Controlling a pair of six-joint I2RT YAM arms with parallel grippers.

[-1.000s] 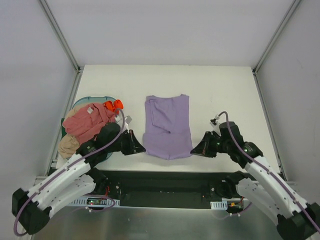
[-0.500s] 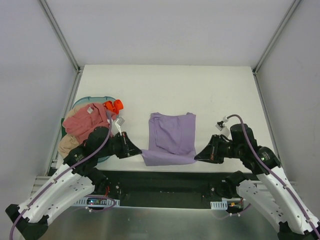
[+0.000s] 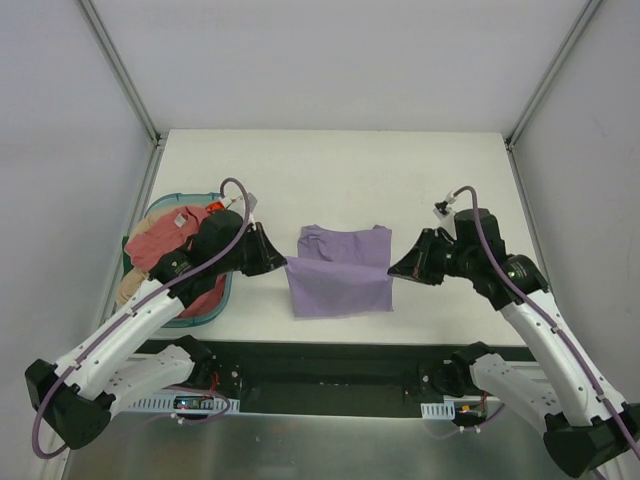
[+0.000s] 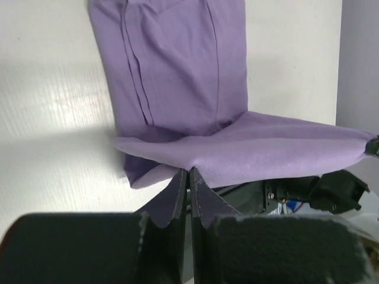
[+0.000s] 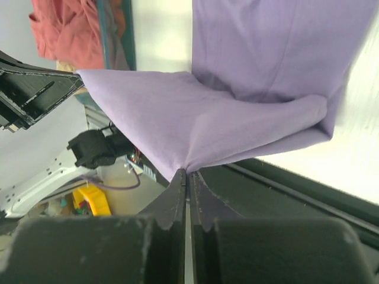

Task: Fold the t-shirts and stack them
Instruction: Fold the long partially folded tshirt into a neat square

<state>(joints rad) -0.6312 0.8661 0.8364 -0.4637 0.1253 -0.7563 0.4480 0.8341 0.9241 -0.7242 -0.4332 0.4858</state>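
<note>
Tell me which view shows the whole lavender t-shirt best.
Top external: the lavender t-shirt shows whole, its near edge lifted between the left gripper and right gripper. Each wrist view shows only the pinched corner and part of the cloth.

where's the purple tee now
Top view, centre-front: the lavender t-shirt, right of the teal basket, its near edge held up between the left gripper and the right gripper.

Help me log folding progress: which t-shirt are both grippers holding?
The lavender-purple t-shirt, pinched at its near corners by the left gripper and right gripper; the pink-red t-shirt and tan t-shirt lie bunched at the teal basket.
</note>
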